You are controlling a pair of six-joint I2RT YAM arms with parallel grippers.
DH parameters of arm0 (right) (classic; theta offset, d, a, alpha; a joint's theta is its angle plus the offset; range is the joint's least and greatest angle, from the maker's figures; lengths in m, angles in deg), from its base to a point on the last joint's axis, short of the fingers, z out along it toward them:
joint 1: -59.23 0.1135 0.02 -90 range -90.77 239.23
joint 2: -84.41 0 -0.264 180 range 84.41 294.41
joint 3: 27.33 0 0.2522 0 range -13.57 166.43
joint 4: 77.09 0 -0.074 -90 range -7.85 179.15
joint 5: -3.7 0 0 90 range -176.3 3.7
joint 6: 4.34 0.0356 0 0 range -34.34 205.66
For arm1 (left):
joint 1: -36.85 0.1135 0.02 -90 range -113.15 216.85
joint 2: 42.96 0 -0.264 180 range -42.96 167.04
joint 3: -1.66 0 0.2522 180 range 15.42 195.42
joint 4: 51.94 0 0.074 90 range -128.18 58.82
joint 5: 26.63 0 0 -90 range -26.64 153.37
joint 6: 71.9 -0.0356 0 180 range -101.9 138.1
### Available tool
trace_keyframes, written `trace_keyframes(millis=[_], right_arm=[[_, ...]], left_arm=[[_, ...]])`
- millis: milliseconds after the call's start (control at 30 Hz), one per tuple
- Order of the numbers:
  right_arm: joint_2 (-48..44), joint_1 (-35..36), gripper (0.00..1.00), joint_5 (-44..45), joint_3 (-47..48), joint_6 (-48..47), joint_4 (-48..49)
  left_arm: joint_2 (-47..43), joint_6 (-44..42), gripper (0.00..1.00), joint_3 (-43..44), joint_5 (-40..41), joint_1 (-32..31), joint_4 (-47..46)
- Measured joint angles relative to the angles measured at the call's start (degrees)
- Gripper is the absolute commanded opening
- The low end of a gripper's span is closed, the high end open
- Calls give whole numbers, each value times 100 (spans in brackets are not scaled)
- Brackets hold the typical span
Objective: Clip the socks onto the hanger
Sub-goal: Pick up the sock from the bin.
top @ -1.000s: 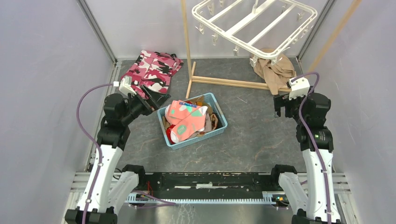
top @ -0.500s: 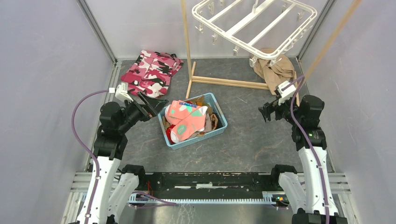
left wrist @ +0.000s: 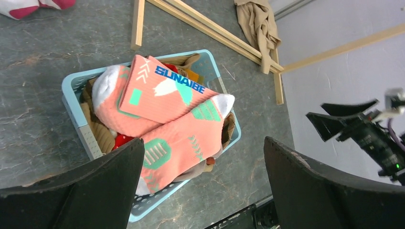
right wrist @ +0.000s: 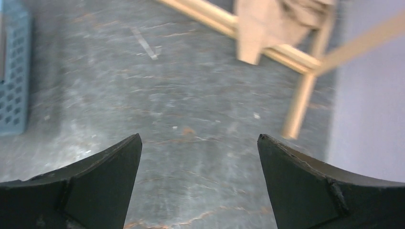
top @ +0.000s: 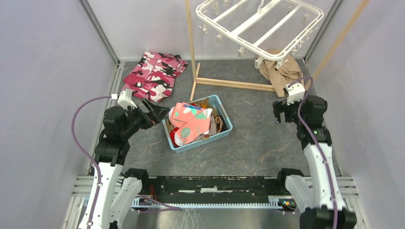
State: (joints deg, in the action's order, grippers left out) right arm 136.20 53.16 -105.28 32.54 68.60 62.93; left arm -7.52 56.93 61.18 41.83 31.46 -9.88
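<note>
You see the salmon-pink socks heaped atop the blue basket mid-table, one lying diagonally from near-left to far-right with its white tip pointing far-right. The white hanger hangs high at the far side, its crossbars slanting near-left to far-right above the tan cloth. Your left gripper beside the basket and right gripper well to its right both stand wide apart and empty over the dark mottled table, with pale grey walls around.
</note>
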Motion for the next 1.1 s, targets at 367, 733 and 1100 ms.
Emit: trace_keyframes(millis=[367, 733, 1100], right_arm=[[-402, 87, 98, -1519, -125, -699, -417], [-527, 505, 98, -2000, -111, -1580, -1119], [-450, 498, 98, -2312, -262, -1679, -1244]], left_arm=[[48, 122, 90, -7, -544, -129, -192], [129, 74, 89, 258, 48, -1318, 542], [2691, -402, 74, 1421, 2199, -3497, 417]])
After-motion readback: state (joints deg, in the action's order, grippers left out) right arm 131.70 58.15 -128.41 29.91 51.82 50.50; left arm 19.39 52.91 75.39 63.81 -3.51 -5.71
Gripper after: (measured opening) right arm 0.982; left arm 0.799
